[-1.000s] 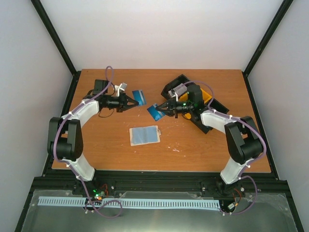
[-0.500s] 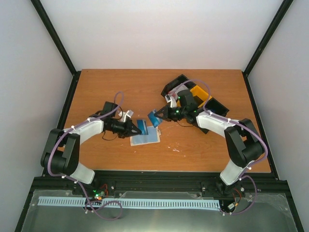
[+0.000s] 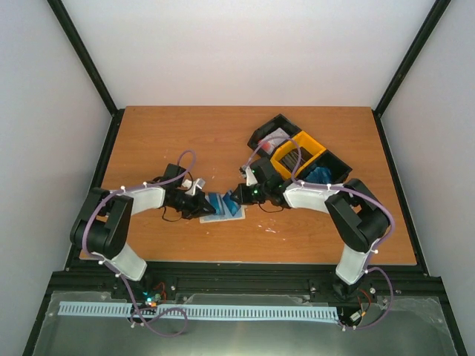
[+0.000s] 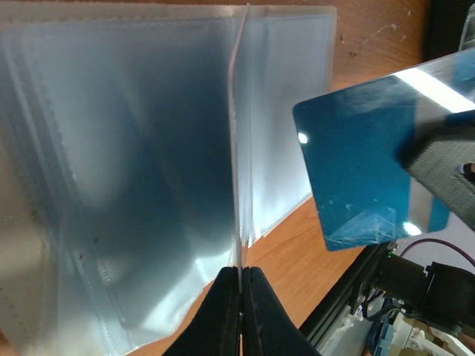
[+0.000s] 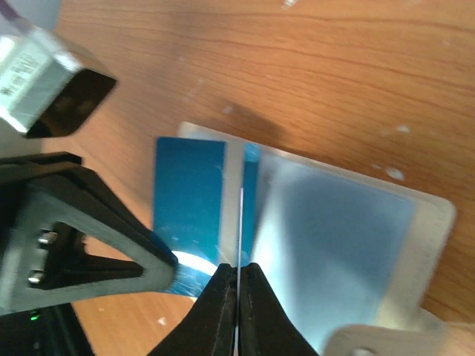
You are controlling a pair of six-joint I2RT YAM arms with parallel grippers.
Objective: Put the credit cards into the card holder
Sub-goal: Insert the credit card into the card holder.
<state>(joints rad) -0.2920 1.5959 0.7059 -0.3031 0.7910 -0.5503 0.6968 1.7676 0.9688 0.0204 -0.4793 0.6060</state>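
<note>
- Left arm (image 3: 145, 196) and right arm (image 3: 308, 196) were already close together, have come down and toward the front and now meet low over the middle of the table (image 3: 185, 133), so both loads reach one place together.
- Black and yellow bins (image 3: 300, 152) sit at the far right, behind the right arm and out of the work.
- Card holder (image 4: 133, 170) lies flat and open at mid-table, clear sleeves facing up to take cards.
- Left card (image 5: 189, 200) hangs over one end of the holder.
- Right card (image 4: 364, 170), tilted, hovers at the edge nearest the right arm. Neither card looks seated yet.
- Left gripper (image 4: 240, 276) is pinched tight on the left card, seen edge-on.
- Right gripper (image 5: 237, 268) likewise clamps the right card by one edge, leaving most of it free to slide in.
</note>
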